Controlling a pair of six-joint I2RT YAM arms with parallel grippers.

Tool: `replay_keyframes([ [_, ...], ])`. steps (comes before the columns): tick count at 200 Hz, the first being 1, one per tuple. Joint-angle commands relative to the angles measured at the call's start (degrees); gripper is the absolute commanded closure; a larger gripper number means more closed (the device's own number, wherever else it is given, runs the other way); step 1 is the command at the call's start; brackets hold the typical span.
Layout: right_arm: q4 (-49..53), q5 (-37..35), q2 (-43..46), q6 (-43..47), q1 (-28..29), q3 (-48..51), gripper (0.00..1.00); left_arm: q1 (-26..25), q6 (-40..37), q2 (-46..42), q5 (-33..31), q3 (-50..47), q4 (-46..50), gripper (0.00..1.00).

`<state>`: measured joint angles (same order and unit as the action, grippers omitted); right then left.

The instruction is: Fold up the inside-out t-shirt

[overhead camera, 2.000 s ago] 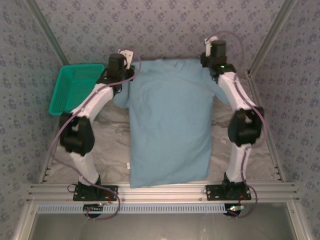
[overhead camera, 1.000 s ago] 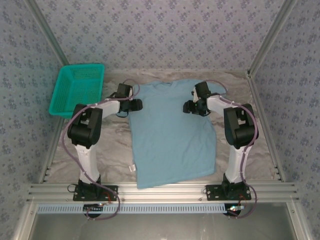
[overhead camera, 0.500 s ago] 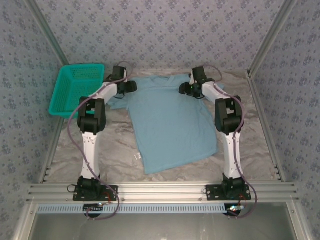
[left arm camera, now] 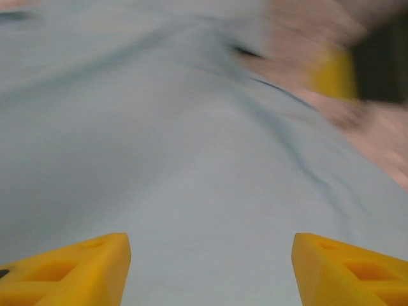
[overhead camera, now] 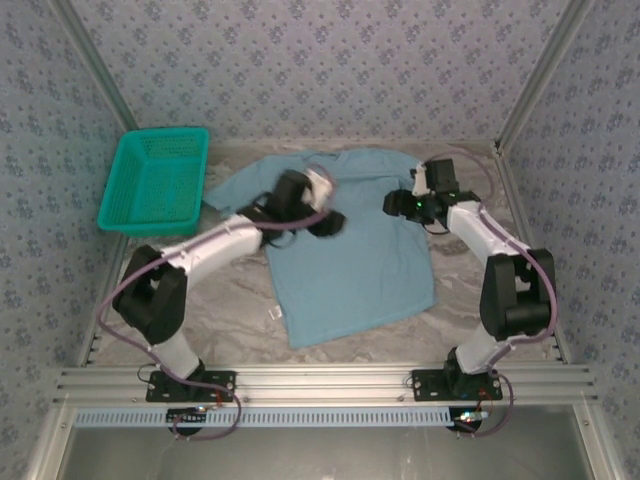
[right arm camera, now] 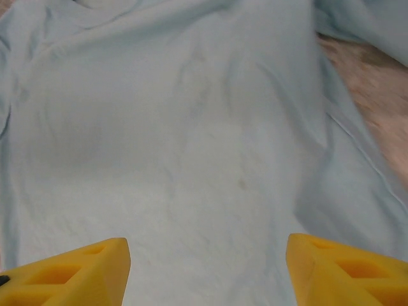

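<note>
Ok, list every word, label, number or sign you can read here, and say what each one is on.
No text can be read in these pictures.
white tag at the edge of the inside-out t-shirt: too small to read.
teal basket: no label or lettering visible.

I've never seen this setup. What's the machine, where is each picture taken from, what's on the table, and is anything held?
Two robot arms are bolted at the near edge of a marbled table. The overhead picture looks down on the left arm and right arm. The other two come from wrist cameras; the yellow wedges there are each arm's own fingers: left fingers, right fingers. A light blue t-shirt lies spread on the table, a teal basket at its far left. Both pairs of fingers are open above the shirt, holding nothing.
</note>
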<state>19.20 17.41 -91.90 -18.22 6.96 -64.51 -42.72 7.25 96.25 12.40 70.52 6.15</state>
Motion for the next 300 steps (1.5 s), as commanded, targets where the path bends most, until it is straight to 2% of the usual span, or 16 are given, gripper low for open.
replay_keyframes([
  [1, -0.44, -0.16, 4.4, -0.51, -4.42, 5.73, 0.32, -9.3, -10.61, 0.27, -1.32, -4.89, 3.17, 0.33],
  [29, -3.1, 0.37, 11.13, -3.11, -7.83, 11.95, 0.32, -19.75, -16.09, 4.06, -5.42, -5.61, 6.11, 0.34],
  [55, -3.2, 1.08, 13.57, -2.93, -8.92, 13.97, 0.32, -23.88, -19.92, 9.2, -8.53, -3.67, 7.51, 0.35],
  [77, -3.08, 1.83, 13.64, -2.79, -9.11, 14.4, 0.32, -24.99, -21.53, 13.75, -9.78, -0.76, 8.85, 0.36],
  [119, -3.47, 2.87, 13.02, -2.57, -9.16, 14.33, 0.32, -25.85, -22.98, 17.62, -10.66, 1.34, 9.65, 0.37],
  [137, -3.67, 3.16, 12.64, -2.51, -9.18, 14.24, 0.32, -26.01, -23.09, 18.6, -10.66, 2.07, 10.55, 0.41],
  [161, -3.74, 3.22, 12.36, -2.39, -9.22, 14.14, 0.32, -26.01, -23.07, 18.72, -10.39, 2.43, 11.24, 0.49],
  [184, -3.56, 3.08, 12.36, -2.02, -9.21, 14.14, 0.32, -25.82, -22.39, 18.28, -9.54, 2.64, 11.21, 0.64],
  [201, -3.55, 2.93, 12.36, -1.74, -9.14, 14.19, 0.32, -25.34, -21.36, 18.35, -7.59, 3.07, 11.16, 0.76],
  [220, -3.49, 2.72, 12.36, -1.65, -9.16, 14.2, 0.32, -24.24, -19.89, 17.86, -4.35, 3.66, 11.25, 0.85],
  [261, -3.49, 2.8, 12.36, -1.56, -9.03, 14.32, 0.32, -20.66, -15.67, 15.59, 2.63, 3.21, 9.29, 0.94],
  [300, -3.45, 2.81, 12.51, -1.38, -9.03, 14.24, 0.31, -17.15, -12.42, 14.24, 7.96, 2.69, 8.04, 0.96],
])
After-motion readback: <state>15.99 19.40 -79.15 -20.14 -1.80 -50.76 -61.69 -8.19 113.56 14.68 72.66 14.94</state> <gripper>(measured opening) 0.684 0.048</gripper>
